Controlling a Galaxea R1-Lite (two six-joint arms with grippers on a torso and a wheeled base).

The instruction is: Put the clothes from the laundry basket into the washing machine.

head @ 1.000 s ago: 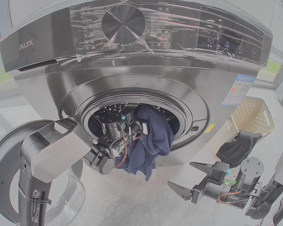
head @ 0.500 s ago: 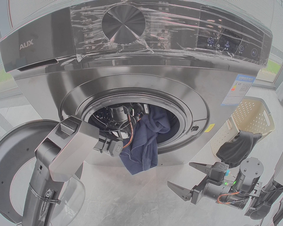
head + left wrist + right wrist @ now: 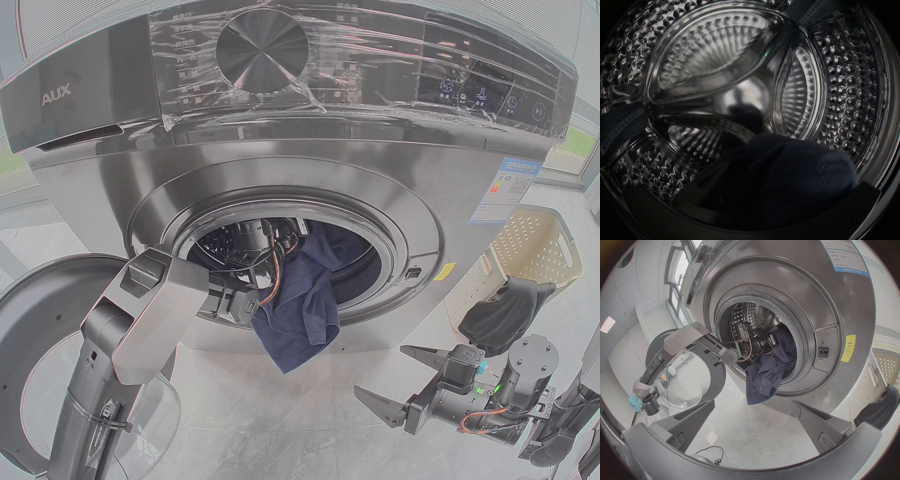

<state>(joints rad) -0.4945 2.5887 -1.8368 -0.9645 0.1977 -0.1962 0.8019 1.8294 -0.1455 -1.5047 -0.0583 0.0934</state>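
Right gripper [image 3: 380, 370] is hovering low over the floor tiles [image 3: 281, 419] in front of the washing machine [image 3: 312, 162], jaws spread wide and carrying nothing. Off to its right the cream laundry basket [image 3: 544, 244] is standing upright, a black garment [image 3: 503, 312] spilling from its mouth. Left gripper [image 3: 292, 232] is sitting inside the drum [image 3: 843, 78]; clenched or released, I cannot tell. The navy garment [image 3: 306, 300] is draping over the door rim [image 3: 389, 250], half inside, tail hanging out

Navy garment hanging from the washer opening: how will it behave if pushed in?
Probably floppy: the navy garment drapes in folds over the door rim. A push would likely bunch it, not shift it whole. Its hanging tail may drag it out.
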